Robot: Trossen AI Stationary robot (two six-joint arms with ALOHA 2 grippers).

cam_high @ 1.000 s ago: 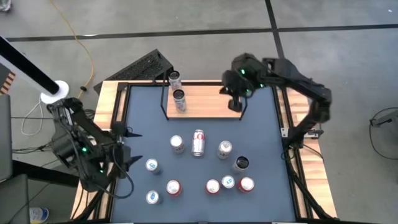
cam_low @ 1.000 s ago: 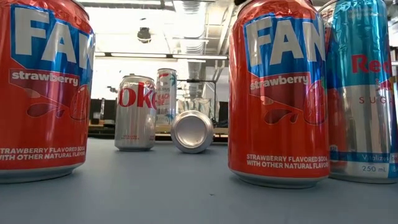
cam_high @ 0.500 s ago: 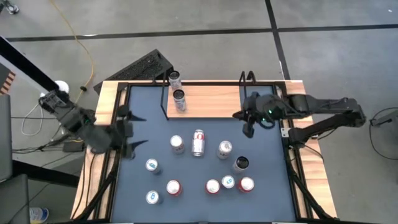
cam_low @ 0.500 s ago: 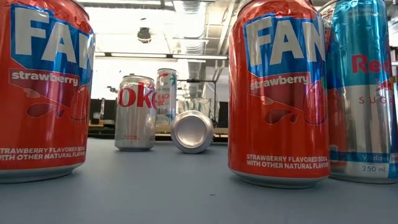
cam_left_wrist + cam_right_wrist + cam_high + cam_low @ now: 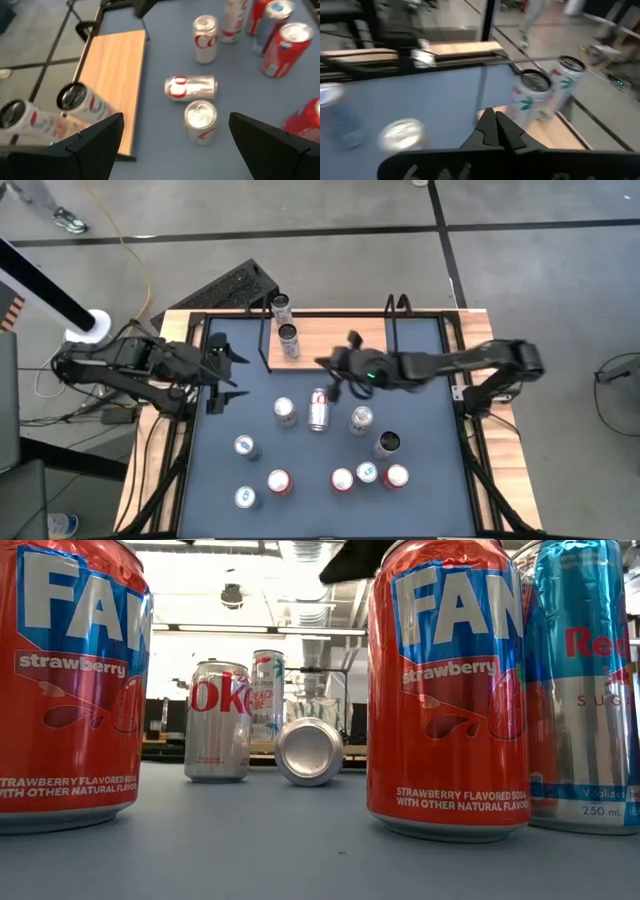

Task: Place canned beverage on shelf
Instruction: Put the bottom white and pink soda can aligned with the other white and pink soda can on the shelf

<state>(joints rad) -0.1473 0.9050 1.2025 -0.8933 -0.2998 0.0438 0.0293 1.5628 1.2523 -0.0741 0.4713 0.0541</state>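
While reaching over the light-wood shelf board (image 5: 335,343): right gripper (image 5: 330,364), fingers pressed together, holding nothing. Left gripper (image 5: 222,372) at the table's left edge, fingers spread wide, empty. Two upright cans (image 5: 286,340) at the board's left end.

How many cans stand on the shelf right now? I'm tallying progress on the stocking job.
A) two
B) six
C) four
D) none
A: the high view shows two cans standing at one end of the shelf, with the rest of the board bare; every other can is on the blue table top.
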